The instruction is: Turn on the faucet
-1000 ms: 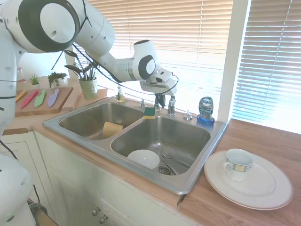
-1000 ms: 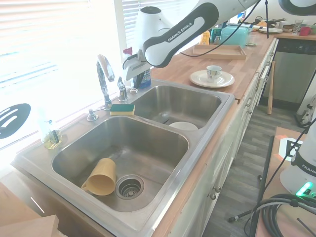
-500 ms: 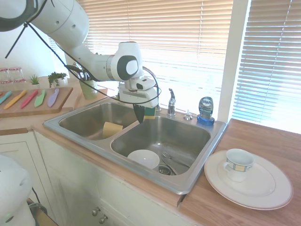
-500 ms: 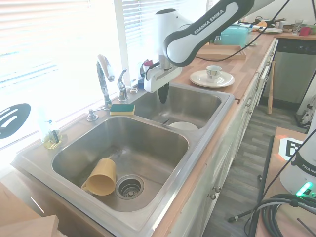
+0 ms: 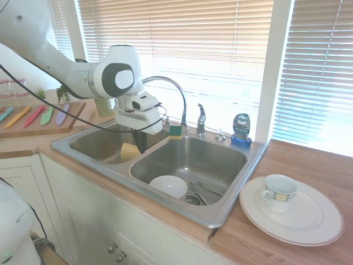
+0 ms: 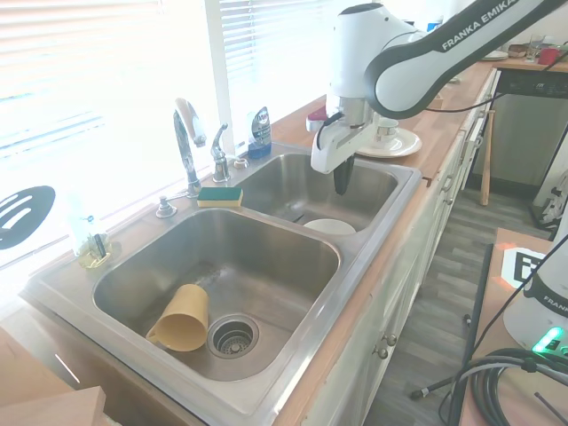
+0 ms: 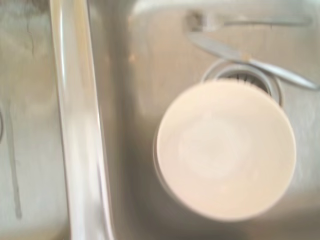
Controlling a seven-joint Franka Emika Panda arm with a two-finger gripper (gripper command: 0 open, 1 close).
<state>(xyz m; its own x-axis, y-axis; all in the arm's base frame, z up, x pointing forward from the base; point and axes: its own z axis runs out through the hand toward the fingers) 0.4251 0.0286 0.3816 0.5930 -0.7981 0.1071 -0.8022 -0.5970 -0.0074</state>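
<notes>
First exterior view: your gripper hangs over the divider between the 2 basins, fingers pressed together, gripping nothing. The faucet stands at the back rim, roughly 2 o'clock from the gripper and well apart from it. Its small lever handle sits just beside the spout base, with the blue soap bottle further toward 3 o'clock. You can see no water leaving the spout, so judge the tap as not visibly running.

Second exterior view: now the gripper points down above the far basin, over the white bowl. The faucet and its lever handle are off at 9 o'clock, nowhere near contact. The green sponge lies on the rim below the spout. No stream here either.

Wrist view: blurry, you get the white bowl, the steel divider and a utensil by the drain. No faucet in sight.

My call: nothing of the task shows as done; you must reach the lever, touch it and move it.
</notes>
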